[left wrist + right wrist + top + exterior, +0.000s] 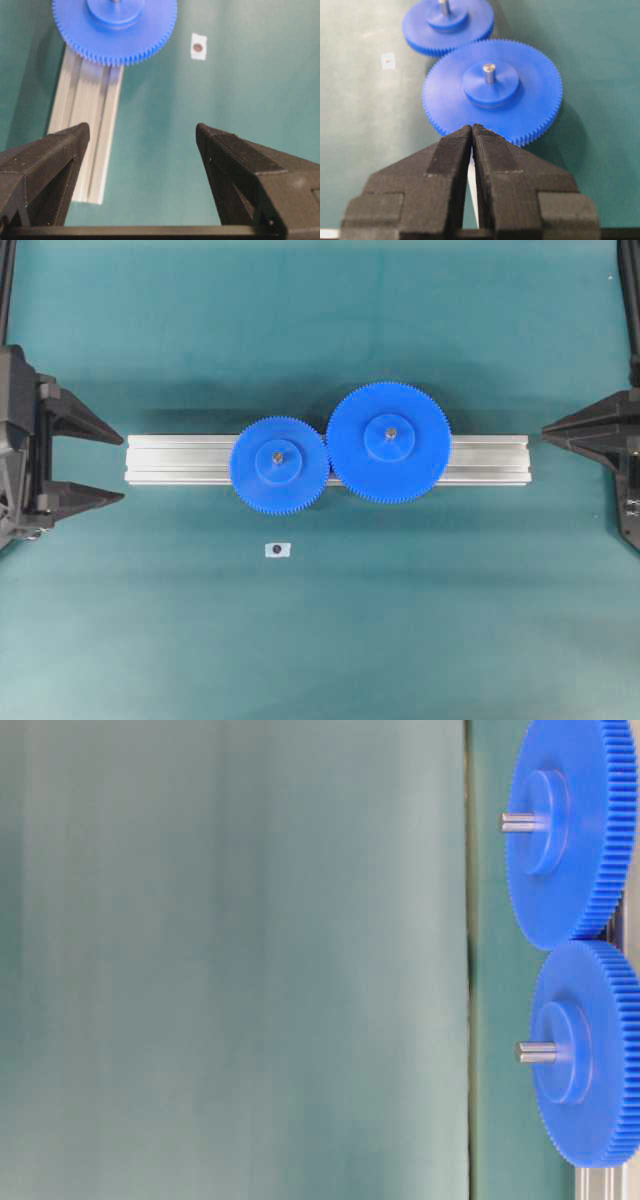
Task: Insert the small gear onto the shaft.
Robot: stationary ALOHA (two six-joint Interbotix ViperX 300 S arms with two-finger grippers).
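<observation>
— Left gripper (85, 457) was seen parked at the left end of the aluminium bar (180, 460), its fingers (55, 165) spread wide with nothing between them. Was anything being held on that side?

— Nothing was held. The bar's end was framed between the spread fingers in the left wrist view, and the bar was not touched. The right gripper (560, 430) was found at the opposite end, its fingers (451, 155) pressed together, tips meeting, with nothing pinched.

— And where was the small gear (279, 464) found?

— It was seated on the bar, left of the large gear (388, 442). The shaft (278, 454) was seen passing up through its raised hub; in the table-level view the pin tip (535, 1052) stood proud of the hub face. The teeth of the two gears were met where the rims came together.

— So the insertion was judged done?

— It was judged complete, or very nearly so. The gear was lying flat and level, which suggested it had been pushed fully down. Both grippers were kept well apart from the gears, presumably so that the meshed pair would not be disturbed.

— What was the small white tag (277, 550) on the green mat (320, 640) below the bar?

— A small pale piece with a dark centre was seen there, lying apart from everything; what it was could not be told. It was left untouched
</observation>
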